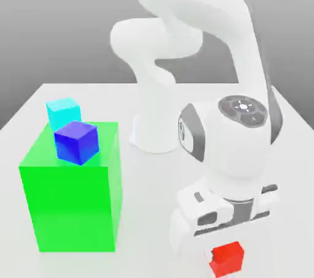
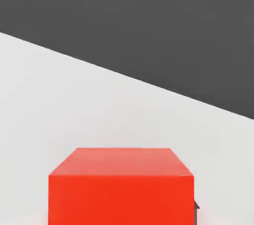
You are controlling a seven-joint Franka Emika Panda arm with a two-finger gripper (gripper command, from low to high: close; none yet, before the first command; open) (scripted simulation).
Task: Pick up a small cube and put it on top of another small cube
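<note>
Two small cubes, cyan [image 1: 64, 113] and blue [image 1: 76, 142], top the green block [image 1: 73, 206].

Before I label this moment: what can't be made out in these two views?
- Exterior view: the red cube's side toward the pincer, partly covered by the pincer itself.
- Exterior view: most of the cyan cube's lower part, hidden by the blue cube.
- Exterior view: the green block's far sides, turned away.
- Hand view: the red cube's lower part, cut off by the picture's edge.

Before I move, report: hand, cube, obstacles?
Hand shut on red cube. Possible obstacle: big green block, exterior view's left, blue cube and cyan cube up top.
</note>
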